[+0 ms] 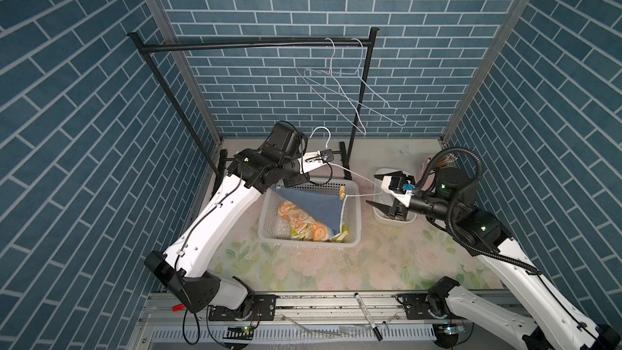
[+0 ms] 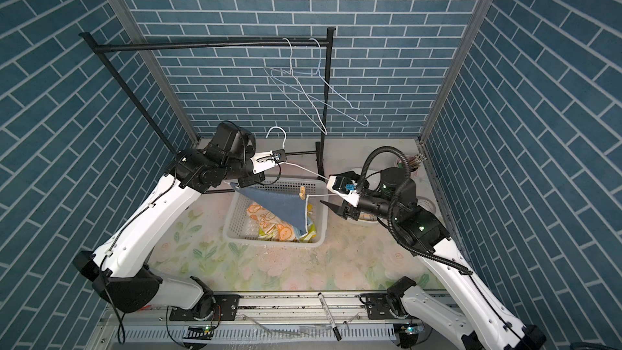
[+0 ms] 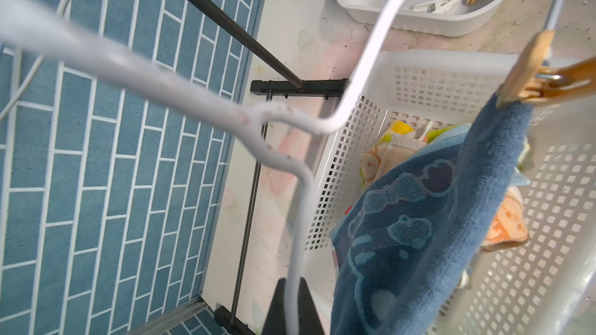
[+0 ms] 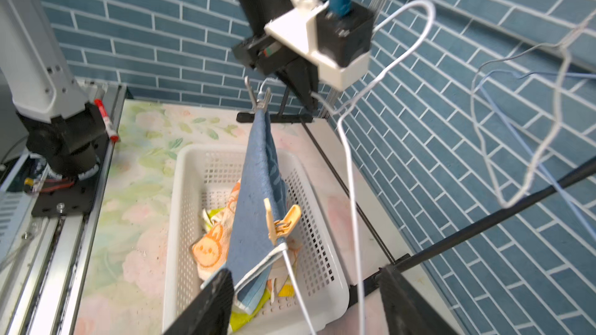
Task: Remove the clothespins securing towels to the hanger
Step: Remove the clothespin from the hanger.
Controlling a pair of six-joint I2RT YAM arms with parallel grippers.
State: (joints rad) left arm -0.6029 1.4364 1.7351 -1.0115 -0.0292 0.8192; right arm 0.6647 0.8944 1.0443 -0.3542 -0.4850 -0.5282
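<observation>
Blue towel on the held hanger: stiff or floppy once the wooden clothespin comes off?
Probably floppy: the blue towel hangs in a soft fold, its lower corner draped into the basket. Likely light, since a thin wire hanger carries it. Freed from the wooden clothespin, that corner would probably drop.

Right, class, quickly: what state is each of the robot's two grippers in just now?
Left gripper: shut on the white wire hanger.
Right gripper: jaws open, holding nothing.
</observation>
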